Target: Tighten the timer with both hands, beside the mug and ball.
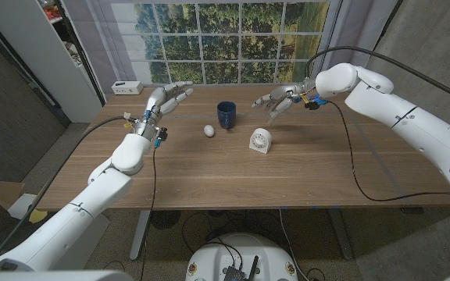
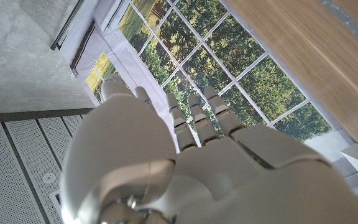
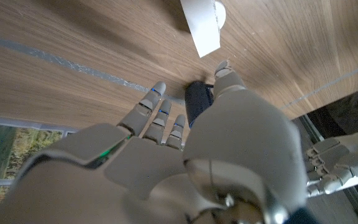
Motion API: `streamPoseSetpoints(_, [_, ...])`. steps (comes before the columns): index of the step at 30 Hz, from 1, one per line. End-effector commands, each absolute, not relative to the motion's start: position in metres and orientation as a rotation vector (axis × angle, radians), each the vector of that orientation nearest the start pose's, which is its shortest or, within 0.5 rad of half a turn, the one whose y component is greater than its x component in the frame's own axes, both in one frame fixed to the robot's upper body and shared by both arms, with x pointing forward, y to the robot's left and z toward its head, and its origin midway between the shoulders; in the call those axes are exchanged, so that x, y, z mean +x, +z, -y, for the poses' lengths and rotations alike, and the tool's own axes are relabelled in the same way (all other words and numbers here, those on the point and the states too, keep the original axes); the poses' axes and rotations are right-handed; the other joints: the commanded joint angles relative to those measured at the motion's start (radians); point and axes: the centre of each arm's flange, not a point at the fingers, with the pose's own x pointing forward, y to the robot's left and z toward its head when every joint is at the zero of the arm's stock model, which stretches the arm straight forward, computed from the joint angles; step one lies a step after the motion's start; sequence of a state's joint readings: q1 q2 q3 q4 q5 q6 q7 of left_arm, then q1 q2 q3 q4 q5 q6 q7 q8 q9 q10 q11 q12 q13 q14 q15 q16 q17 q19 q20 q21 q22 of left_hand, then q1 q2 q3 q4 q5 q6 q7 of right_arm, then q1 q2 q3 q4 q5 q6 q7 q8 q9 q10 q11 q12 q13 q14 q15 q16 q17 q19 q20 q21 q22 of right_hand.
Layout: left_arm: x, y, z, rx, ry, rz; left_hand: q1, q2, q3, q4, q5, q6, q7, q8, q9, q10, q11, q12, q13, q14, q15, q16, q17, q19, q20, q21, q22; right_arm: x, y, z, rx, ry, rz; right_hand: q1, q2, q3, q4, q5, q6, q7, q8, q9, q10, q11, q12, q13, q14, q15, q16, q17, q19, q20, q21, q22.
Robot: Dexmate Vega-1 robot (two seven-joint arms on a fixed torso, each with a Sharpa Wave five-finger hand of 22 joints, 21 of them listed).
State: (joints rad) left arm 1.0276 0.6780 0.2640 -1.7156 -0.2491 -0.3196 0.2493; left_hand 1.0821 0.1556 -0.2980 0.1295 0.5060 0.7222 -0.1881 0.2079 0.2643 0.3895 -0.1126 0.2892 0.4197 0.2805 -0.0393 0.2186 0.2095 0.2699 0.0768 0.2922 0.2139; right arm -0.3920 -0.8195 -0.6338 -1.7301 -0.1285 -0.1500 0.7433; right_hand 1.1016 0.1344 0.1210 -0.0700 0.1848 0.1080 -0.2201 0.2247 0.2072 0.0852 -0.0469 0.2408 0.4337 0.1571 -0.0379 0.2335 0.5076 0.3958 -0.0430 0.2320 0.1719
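**Inspector:** Start with the timer [image 1: 261,141]. Where does it stand?

**Assistant:** On the wooden table [image 1: 209,176], upright, just beside the dark blue mug [image 1: 226,115], on the mug's near right side as the head camera looks. Neither hand touches it. The small white ball [image 1: 208,130] lies near the mug on its other side, apart from it.

**Inspector:** Can the timer's dial be read?

**Assistant:** No. In the head view the face is a pale disc with marks too small to make out. In the right wrist view the timer [image 3: 202,22] is cut off by the picture's edge and shows a plain white side.

**Inspector:** Any brand or writing elsewhere?

**Assistant:** None legible. A white box [image 1: 126,87] sits at the table's far edge, well to the left of the mug; the dark marks on its front cannot be read.

**Inspector:** State of the left hand [image 1: 166,100]?

**Assistant:** Raised above the table, left of the mug and beyond the ball, fingers extended and slightly apart, holding nothing. In its own wrist view the hand [image 2: 185,162] shows its palm side; the back is hidden.

**Inspector:** And the right hand [image 1: 281,98]?

**Assistant:** In the air to the right of the mug and beyond the timer, fingers spread, empty. In its wrist view the right hand [image 3: 166,155] hides most of the mug [image 3: 197,102]; only a dark sliver shows between the fingers.
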Motion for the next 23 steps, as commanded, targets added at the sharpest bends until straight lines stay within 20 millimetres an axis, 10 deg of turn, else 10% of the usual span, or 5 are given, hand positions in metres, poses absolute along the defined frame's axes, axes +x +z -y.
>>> streamPoseSetpoints(1, [0.554, 0.034, -0.291, 0.325, -0.025, 0.908, 0.004, 0.008, -0.009, 0.004, -0.003, -0.039, -0.003, -0.017, 0.001, 0.008, 0.006, 0.003, 0.003, -0.001, -0.075, -0.003, 0.0, 0.004, 0.002, 0.005, 0.002, 0.584, 0.147, 0.239, -0.938, 0.539, 0.536, -0.051, 0.004, -0.015, 0.021, 0.001, 0.034, -0.002, 0.008, 0.0, 0.037, 0.0, 0.009, -0.01, 0.038, -0.113, 0.012, -0.021, 0.023, -0.034, 0.002, 0.001])
streamPoseSetpoints(13, [0.557, 0.034, -0.289, 0.304, -0.016, 0.915, -0.018, 0.008, -0.015, 0.019, -0.011, -0.147, -0.029, -0.035, -0.011, 0.01, 0.013, 0.0, 0.002, 0.009, -0.104, -0.002, 0.0, 0.013, -0.004, 0.01, 0.002, 0.588, 0.134, 0.265, -0.655, 0.45, 0.66, -0.093, -0.003, -0.016, 0.018, 0.005, 0.153, -0.001, 0.026, -0.003, 0.152, -0.041, 0.023, -0.043, 0.133, -0.141, 0.005, -0.1, 0.078, -0.048, -0.006, -0.001])
streamPoseSetpoints(23, [0.56, 0.037, -0.285, 0.283, -0.017, 0.934, -0.023, 0.009, -0.016, 0.021, -0.013, -0.15, -0.033, -0.029, -0.014, 0.007, 0.019, -0.003, 0.001, 0.008, -0.101, -0.004, -0.001, 0.013, -0.005, 0.011, 0.002, 0.59, 0.122, 0.282, -0.477, 0.368, 0.711, -0.104, 0.005, -0.012, 0.02, 0.006, 0.184, -0.004, 0.031, 0.0, 0.169, -0.022, 0.02, -0.053, 0.146, -0.134, 0.0, -0.118, 0.088, -0.05, -0.01, -0.002])
